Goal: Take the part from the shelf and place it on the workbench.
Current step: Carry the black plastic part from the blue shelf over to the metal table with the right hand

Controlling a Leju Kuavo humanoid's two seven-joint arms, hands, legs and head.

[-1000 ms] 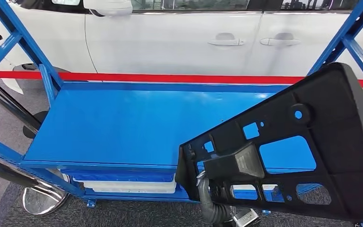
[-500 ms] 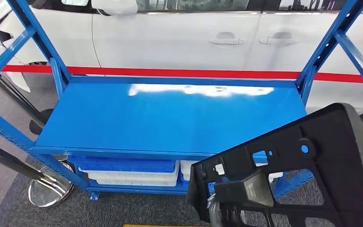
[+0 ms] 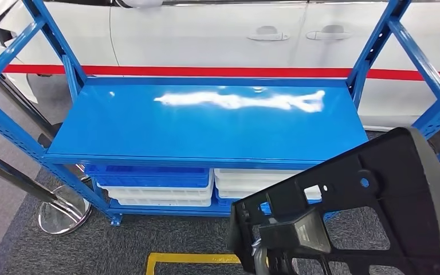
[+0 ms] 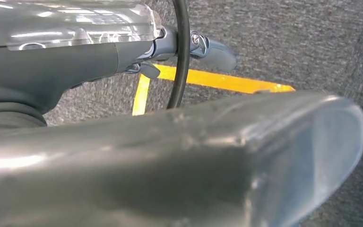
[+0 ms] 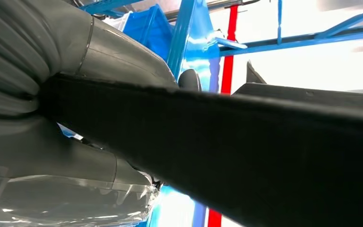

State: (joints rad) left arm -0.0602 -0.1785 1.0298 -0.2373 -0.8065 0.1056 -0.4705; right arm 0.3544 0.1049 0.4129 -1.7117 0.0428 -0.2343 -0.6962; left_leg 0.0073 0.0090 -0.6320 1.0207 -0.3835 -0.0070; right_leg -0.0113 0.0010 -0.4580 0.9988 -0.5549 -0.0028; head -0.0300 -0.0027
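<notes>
One black part (image 3: 372,212) is gripped by the right hand's fingers (image 5: 52,156); left hand's fingers (image 4: 208,49) unclear.

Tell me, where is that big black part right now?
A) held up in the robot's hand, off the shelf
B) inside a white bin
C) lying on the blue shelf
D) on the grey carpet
A: the black part hangs in front of the blue shelf, whose top is bare, and the right wrist view shows the right hand wrapped around the part's edge.
</notes>
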